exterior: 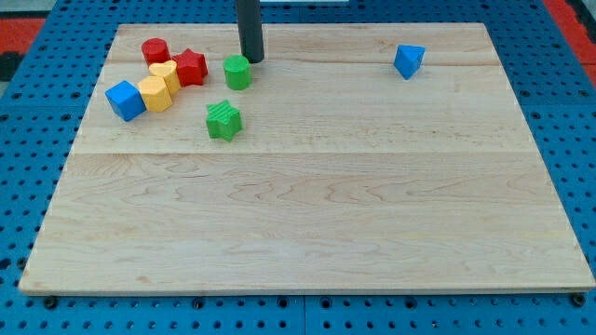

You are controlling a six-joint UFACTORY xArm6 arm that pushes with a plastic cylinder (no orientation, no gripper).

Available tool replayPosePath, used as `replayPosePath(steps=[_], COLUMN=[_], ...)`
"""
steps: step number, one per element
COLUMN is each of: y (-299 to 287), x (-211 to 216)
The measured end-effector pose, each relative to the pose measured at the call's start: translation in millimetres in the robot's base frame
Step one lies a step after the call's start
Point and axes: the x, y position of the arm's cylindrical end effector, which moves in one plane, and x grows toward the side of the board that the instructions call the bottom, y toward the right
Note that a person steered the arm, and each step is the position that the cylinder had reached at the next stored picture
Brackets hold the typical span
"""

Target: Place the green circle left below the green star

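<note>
Landmark: green star (223,120), on the wooden worktop (307,214) toward the view's upper left.
Green circle: green circle (237,72) sits above the star, slightly to the view's right, apart from it.
My tip: my tip (251,60) is just beside the circle's upper right edge; contact cannot be told.
Hand: none here, only a straight dark rod.
Left of the star: red star (190,67), red cylinder (155,50), 2 yellow blocks (160,87), blue cube (125,100), clustered upward.
Far right of the star: blue block (408,60), alone.
</note>
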Motion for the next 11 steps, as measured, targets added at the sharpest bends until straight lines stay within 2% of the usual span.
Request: replayPosePath(steps=[2, 3, 4, 5, 9, 11], y=[10.8, 7.3, -26.0, -28.2, -40.7, -40.7], x=[-1.3, 16.0, 37.4, 22.2, 97.7, 100.8])
